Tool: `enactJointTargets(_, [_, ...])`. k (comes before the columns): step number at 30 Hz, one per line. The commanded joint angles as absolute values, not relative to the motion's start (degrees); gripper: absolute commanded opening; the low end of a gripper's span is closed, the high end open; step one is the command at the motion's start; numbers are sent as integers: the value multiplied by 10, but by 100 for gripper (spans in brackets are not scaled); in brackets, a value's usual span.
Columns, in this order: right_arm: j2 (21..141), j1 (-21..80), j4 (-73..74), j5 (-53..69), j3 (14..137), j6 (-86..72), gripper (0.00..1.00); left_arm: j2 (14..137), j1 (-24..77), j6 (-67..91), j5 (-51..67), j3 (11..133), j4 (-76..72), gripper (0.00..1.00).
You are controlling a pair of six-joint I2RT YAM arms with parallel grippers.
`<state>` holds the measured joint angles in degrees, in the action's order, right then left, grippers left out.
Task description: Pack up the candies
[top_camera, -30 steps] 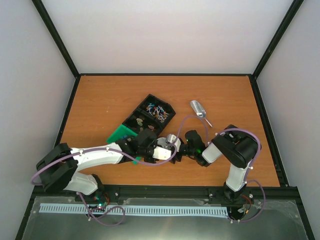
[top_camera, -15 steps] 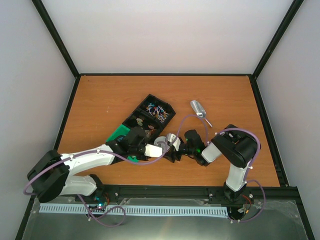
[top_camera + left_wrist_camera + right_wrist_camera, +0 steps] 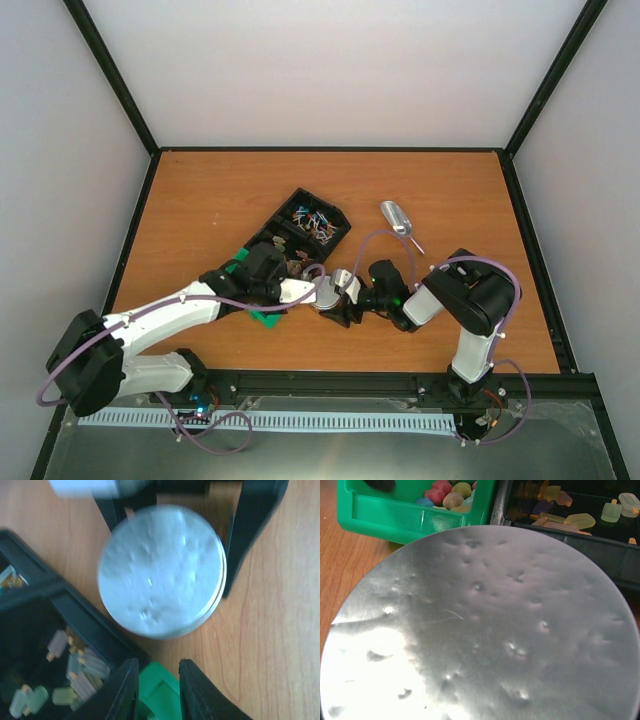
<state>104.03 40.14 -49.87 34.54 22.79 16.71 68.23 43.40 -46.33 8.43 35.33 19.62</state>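
Note:
The candies (image 3: 316, 219) are tiny lolly-shaped sweets lying in the compartments of a black tray (image 3: 283, 222). They also show in the left wrist view (image 3: 75, 666) and the right wrist view (image 3: 582, 514). A round silver tin (image 3: 338, 283) sits just right of the tray. My right gripper (image 3: 340, 296) is shut on it, its black fingers (image 3: 250, 535) on either side of the tin (image 3: 160, 572). The tin (image 3: 480, 625) fills the right wrist view and hides the fingers there. My left gripper (image 3: 158, 664) is open and empty above the green bin (image 3: 162, 692), next to the tin.
The green bin (image 3: 246, 270) holds round coloured sweets (image 3: 451, 494) and sits against the tray's near end. A metal scoop (image 3: 396, 220) lies on the wooden table to the right of the tray. Black frame rails edge the table.
My left arm has swung its gripper left and farther back, over the green bin's edge by the tray. The right gripper and tin have stayed in place.

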Motion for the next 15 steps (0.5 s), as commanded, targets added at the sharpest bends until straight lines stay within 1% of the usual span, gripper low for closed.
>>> enactJointTargets(1, [1055,408,-477,348,225,174,41,677,446,-415,176,431,261,26])
enactJointTargets(5, [1055,408,-477,347,225,174,40,691,496,-409,156,440,242,30])
enactJointTargets(9, [1055,408,-475,347,227,173,40,716,521,-424,121,433,195,40])
enactJointTargets(15, [1055,408,-475,347,227,173,40,751,531,-432,90,423,131,44])
